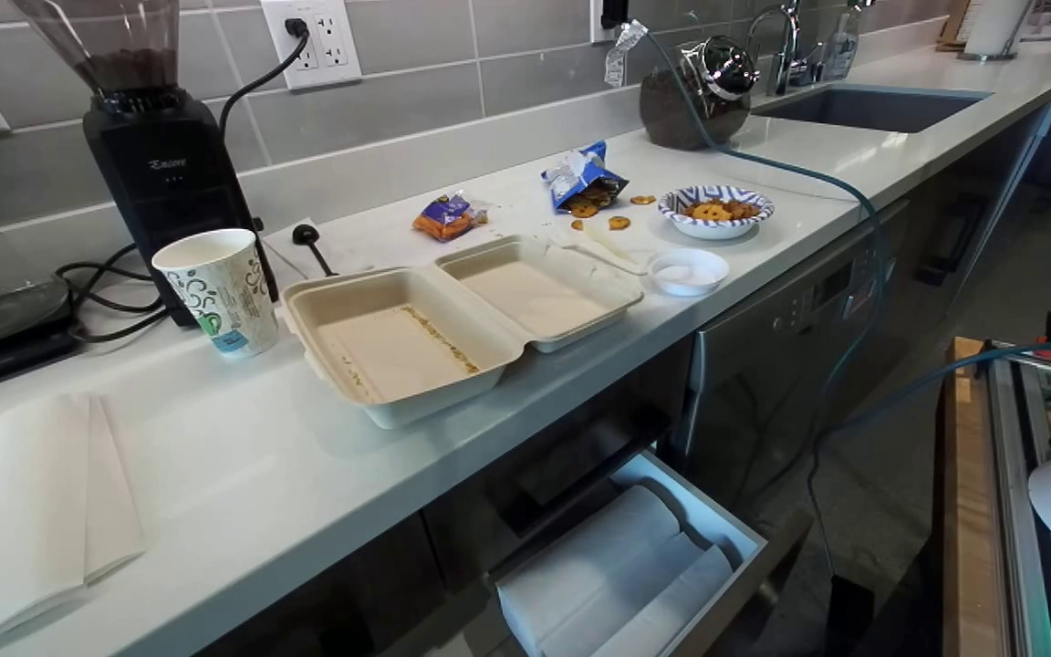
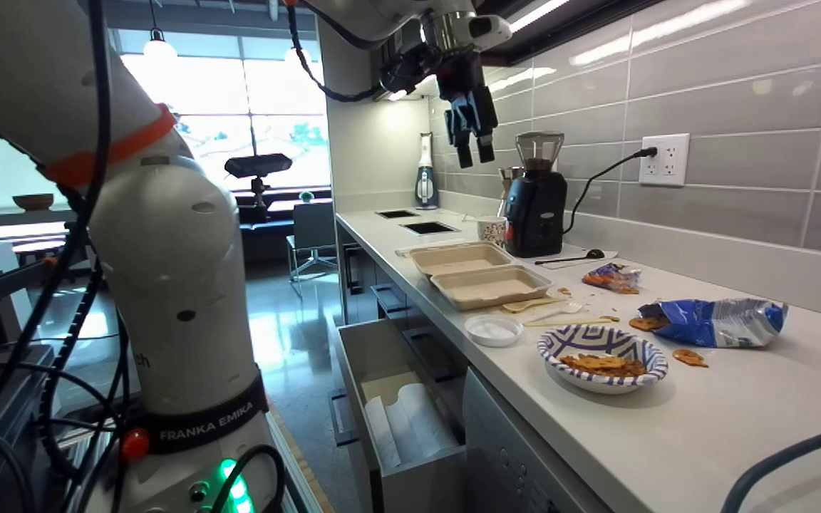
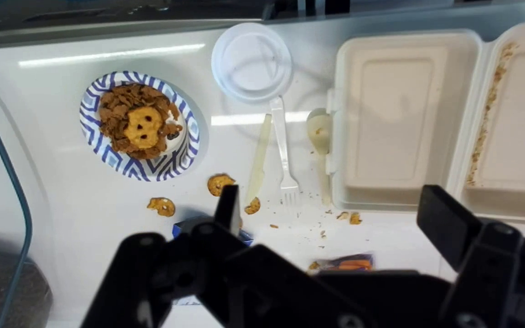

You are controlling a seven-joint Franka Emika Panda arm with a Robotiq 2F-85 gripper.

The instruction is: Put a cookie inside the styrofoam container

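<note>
Above the white countertop (image 3: 94, 259), the black gripper (image 3: 328, 213) is hanging wide, likely needing centring over a roundish golden-brown cookie (image 3: 162, 207).

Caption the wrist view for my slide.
Open black pincer above a white counter with scattered golden-brown biscuits and an open off-white foam clamshell box.

The exterior views face opposite ways along the counter (image 1: 234, 447), sharing the styrofoam container (image 1: 478, 328); the wrist view looks down.

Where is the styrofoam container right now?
In the wrist view, the styrofoam container lies open at the upper right, with the pale spoon along its left edge.
</note>
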